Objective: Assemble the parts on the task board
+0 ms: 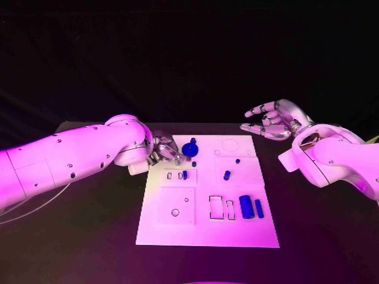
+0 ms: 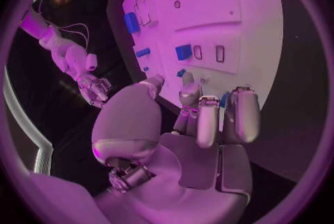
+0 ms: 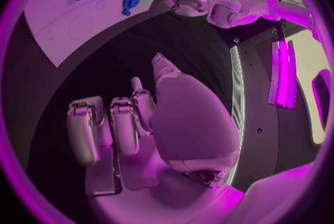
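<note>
**A:** Your left hand sits at the upper left edge of the flat white task board, fingers curled inward near the round dark-blue part with a small stem. You can't tell from the head view whether it touches that part; the left wrist view shows its fingers bent over the board's edge with nothing plainly held.

**B:** And your right hand?

**A:** Up at the upper right, off the board's corner and above the black table, fingers apart and loosely curved, holding nothing (the right wrist view agrees: its fingers have only dark table before them).

**B:** Where are the other parts?

**A:** Mid-board you have a small blue peg-like part, and lower right of centre a blue cylinder just beside a slim blue bar.
</note>
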